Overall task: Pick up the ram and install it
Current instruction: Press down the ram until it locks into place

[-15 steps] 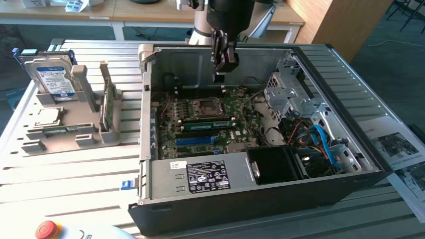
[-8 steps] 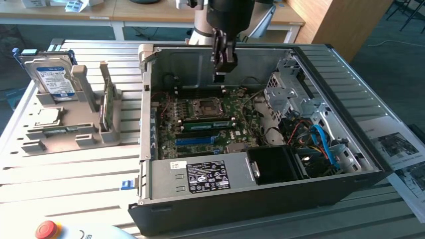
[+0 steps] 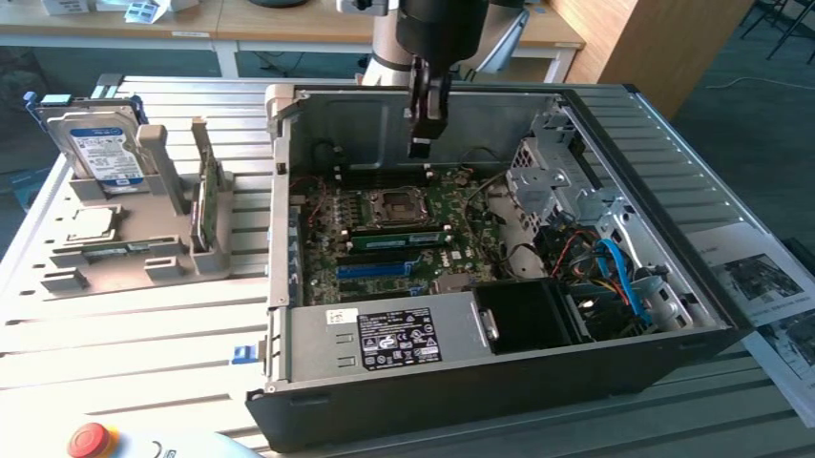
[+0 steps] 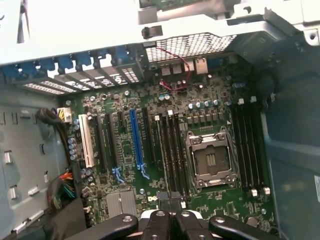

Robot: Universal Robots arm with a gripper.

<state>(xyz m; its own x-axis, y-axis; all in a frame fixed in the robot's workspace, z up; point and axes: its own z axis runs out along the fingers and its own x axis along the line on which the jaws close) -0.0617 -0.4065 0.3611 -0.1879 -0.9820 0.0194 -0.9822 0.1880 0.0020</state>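
Claw (image 3: 425,145) hangs clenched and empty above the open computer case (image 3: 713,315), poised over the motherboard (image 4: 150,165) near the bare processor socket (image 4: 211,159); in the wrist view its fingertips (image 4: 170,220) sit pressed together over the memory slots (image 4: 172,150). Ram (image 3: 202,196) stands on edge in the grey holder (image 3: 128,258) on the worktop (image 3: 128,334), at the exterior view's left, well apart from the claw, likely upright so its top edge can be pinched. Beside it the hard drive (image 3: 105,148) stands likewise, and the processor chip (image 3: 92,225) lies flat. From above, the arm (image 3: 440,29) reaches straight down, wrist vertical.
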